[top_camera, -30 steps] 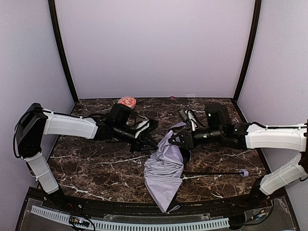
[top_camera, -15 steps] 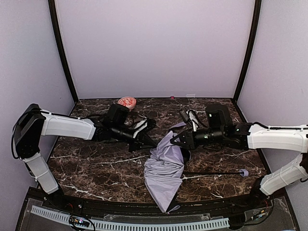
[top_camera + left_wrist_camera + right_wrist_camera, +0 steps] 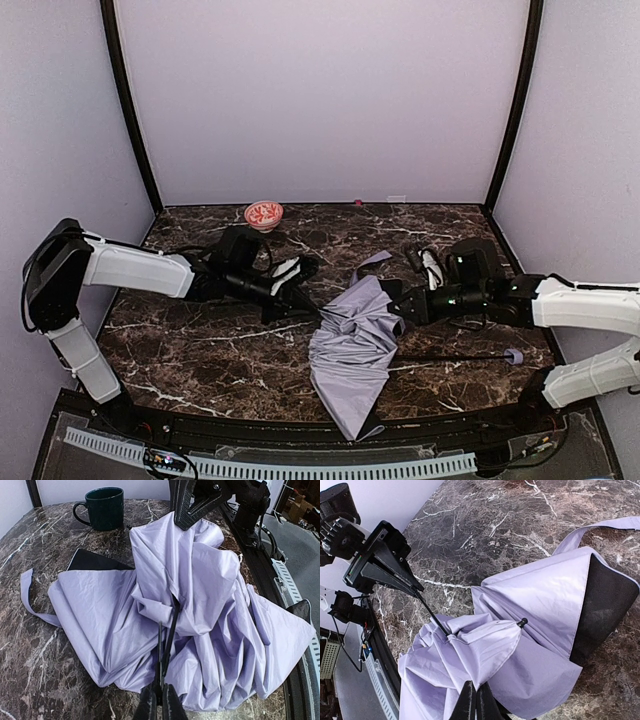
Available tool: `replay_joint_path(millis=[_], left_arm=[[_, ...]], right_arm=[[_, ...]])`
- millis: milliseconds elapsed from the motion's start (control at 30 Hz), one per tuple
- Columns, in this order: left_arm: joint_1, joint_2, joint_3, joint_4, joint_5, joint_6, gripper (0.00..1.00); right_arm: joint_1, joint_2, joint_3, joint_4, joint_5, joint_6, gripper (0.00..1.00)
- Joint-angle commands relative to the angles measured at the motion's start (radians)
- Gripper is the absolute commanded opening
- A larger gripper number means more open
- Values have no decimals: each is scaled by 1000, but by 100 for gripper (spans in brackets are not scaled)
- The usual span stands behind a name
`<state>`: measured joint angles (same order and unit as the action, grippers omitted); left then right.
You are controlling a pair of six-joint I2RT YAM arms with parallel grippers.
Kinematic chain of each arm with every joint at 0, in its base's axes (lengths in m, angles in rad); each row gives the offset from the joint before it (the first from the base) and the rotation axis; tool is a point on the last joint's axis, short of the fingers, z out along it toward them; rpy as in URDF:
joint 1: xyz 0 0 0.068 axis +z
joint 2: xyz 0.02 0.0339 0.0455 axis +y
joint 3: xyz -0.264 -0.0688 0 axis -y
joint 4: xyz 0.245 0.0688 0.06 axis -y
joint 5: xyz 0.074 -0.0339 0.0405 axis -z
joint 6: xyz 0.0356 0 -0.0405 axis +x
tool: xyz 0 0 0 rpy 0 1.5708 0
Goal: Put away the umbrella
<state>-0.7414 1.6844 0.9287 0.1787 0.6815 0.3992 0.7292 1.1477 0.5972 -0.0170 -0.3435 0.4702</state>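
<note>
Lavender cloth marks the umbrella [image 3: 350, 345], which lies crumpled and half collapsed at the middle of the marble table [image 3: 190, 345]. The cloth stretches from the table's middle to its near edge, narrowing to a point there. The thin black shaft [image 3: 450, 357] runs crosswise toward the table's right side and ends in the small handle [image 3: 514, 356]. The left gripper [image 3: 157, 700] is pinched tight on a thin black rib [image 3: 170, 625]. The right gripper [image 3: 475, 699] is clamped on a fold of cloth. A red bowl [image 3: 263, 213] sits at the table's far edge.
</note>
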Motion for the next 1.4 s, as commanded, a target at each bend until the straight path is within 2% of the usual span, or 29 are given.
replay_joint_path(millis=[0,167,567,800,967,1267,1367], left_arm=[[10,1,-10,13,6,-30,0],[10,16,11,26,16,-53,0],[-33,155,124,-99,-49,-56,0],[-36,191,129,-121,-42,-47,0],[-42,199,133,-123,-31,-48,0],[-61,255,199,-137,-64,-81,0],[-62,255,191,-135,-76,-84,6]], right_arm=[[-12,-9,-5,94,-44,16,0],[-11,38,42,94,-90,-5,0],[-11,129,156,161,-163,-22,0],[-55,182,146,176,-59,-2,0],[-97,307,95,248,-68,13,0],[-99,530,96,334,-156,37,0],[-100,579,88,354,-151,52,0]])
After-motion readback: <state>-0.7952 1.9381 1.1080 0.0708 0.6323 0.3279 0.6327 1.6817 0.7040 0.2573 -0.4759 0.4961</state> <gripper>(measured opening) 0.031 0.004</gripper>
